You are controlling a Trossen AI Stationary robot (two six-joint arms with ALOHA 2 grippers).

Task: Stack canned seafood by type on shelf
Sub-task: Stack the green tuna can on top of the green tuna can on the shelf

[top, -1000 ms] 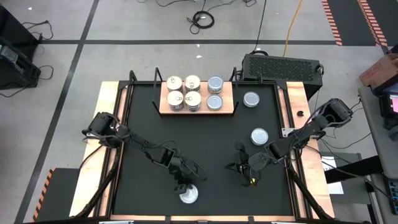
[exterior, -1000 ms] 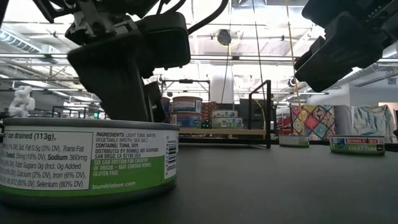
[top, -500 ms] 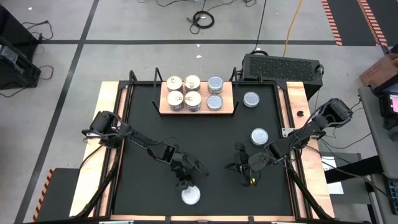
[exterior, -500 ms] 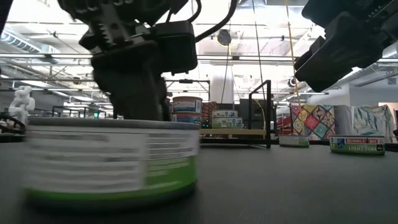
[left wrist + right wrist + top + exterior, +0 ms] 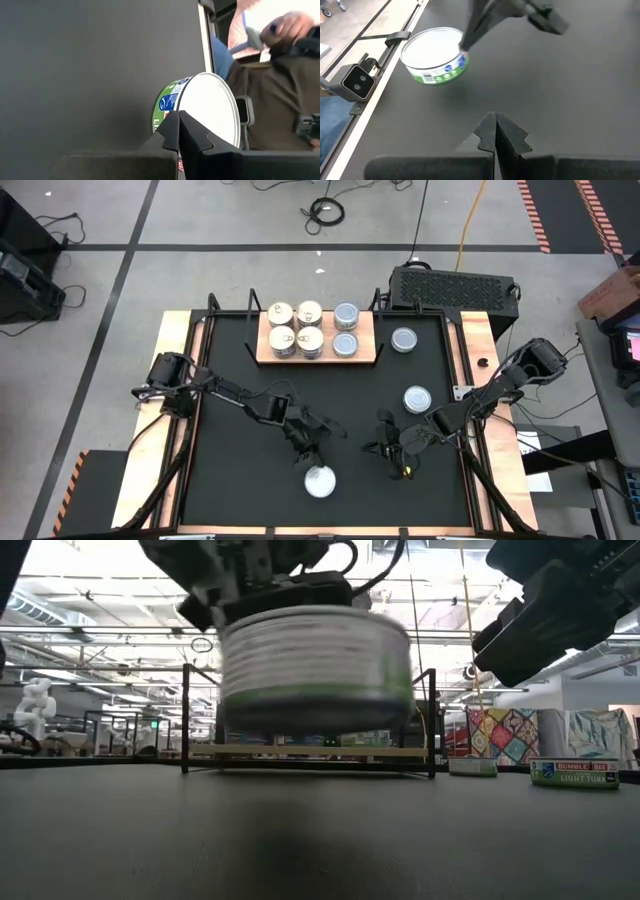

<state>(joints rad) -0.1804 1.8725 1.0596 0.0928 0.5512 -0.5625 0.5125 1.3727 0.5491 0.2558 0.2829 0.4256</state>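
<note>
Held tin (image 5: 320, 481): short round can, plain white top, green-and-white printed label around its side. In the low view it hangs clear of the black surface (image 5: 240, 400), with a shadow below it, so it is lifted. It sits near the front edge of the surface, a little left of centre.

Left gripper (image 5: 314, 464): jaws clamped on the held tin at its rim. In the left wrist view the two dark fingers (image 5: 172, 132) meet at the tin's edge. The left arm reaches in from the left side of the surface, stretched diagonally toward the front centre, wrist angled down.

Right gripper (image 5: 385, 442): jaws together, holding nothing, as the right wrist view shows. It hovers just right of the held tin, with the right arm folded back toward the right edge.

Shelf (image 5: 316, 357): light wooden board at the back of the surface. It carries four printed-top tins (image 5: 296, 327) on its left part and two plain-top tins (image 5: 345, 329) on its right part.

Two loose plain-top tins (image 5: 417, 399) lie on the surface to the right, well apart from the shelf's load.
</note>
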